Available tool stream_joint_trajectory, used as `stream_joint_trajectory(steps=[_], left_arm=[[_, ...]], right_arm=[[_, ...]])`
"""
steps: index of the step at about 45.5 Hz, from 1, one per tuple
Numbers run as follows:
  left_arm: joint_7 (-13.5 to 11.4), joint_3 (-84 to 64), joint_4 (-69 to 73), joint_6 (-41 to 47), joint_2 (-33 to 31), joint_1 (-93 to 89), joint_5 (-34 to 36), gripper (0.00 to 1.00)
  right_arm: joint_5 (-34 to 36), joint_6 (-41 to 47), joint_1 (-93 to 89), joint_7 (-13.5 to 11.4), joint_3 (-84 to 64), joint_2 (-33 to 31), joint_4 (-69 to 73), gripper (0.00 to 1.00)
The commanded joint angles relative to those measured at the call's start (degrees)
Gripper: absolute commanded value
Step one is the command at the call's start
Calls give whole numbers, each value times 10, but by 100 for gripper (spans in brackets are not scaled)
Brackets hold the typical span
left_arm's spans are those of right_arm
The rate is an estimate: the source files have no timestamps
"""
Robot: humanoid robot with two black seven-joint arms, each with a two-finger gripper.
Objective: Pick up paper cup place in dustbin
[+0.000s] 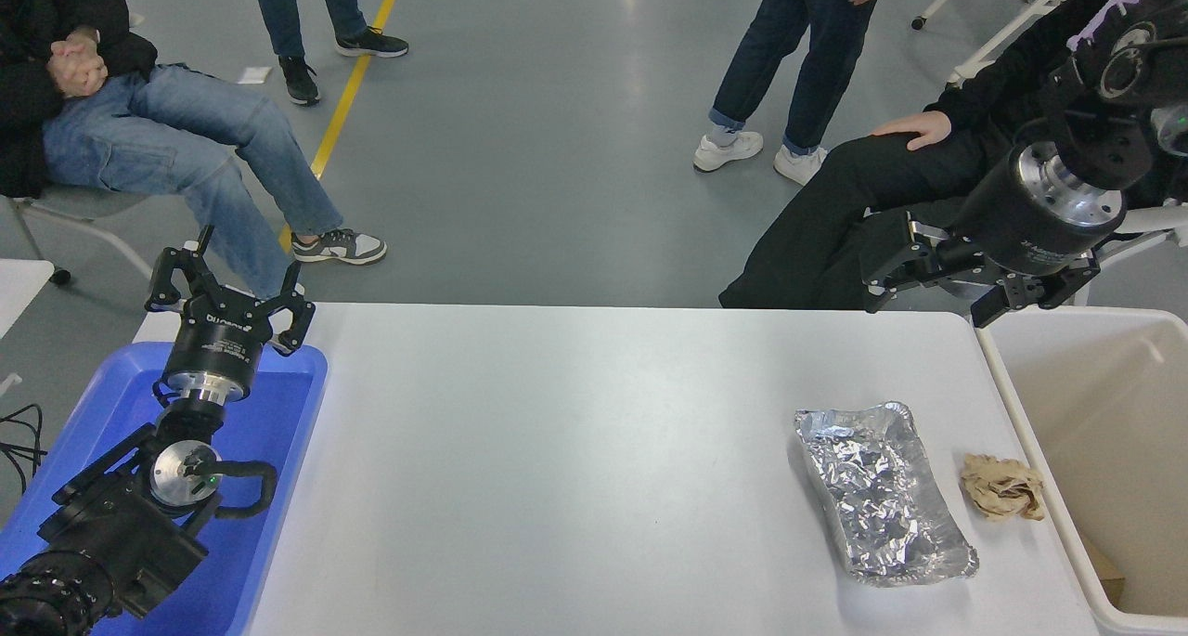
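At the 3 o'clock edge of the white desk [575, 450] stands the dustbin [1030, 413], a cream rectangular bin with a thick rim and a deep beige inside. No paper cup shows anywhere on the desk, and the part of the bin's inside that is visible shows none either. Above the desk's far corner at about 2 o'clock, just beside the bin's far rim, hangs the right tool [937, 279], its fingers spread apart and holding nothing. On the desk near the bin lies a crumpled silver foil tray [882, 492], and between it and the bin, touching neither, a crumpled brown paper wad [1002, 487]. Over at 9 o'clock the left tool [227, 288] is parked above the far end of a blue tray [278, 413], fingers apart and empty. Beyond the desk, 2 people sit on chairs and others stand on the grey floor.
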Motion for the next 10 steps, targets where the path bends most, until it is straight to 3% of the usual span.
stream_joint_trajectory(steps=[1, 10], left_arm=[[1, 1, 0, 0, 0, 0, 0, 98], [1, 1, 0, 0, 0, 0, 0, 98]], right_arm=[[6, 6, 11, -1, -37, 36, -4, 100], [6, 6, 14, -1, -51, 51, -5, 100]])
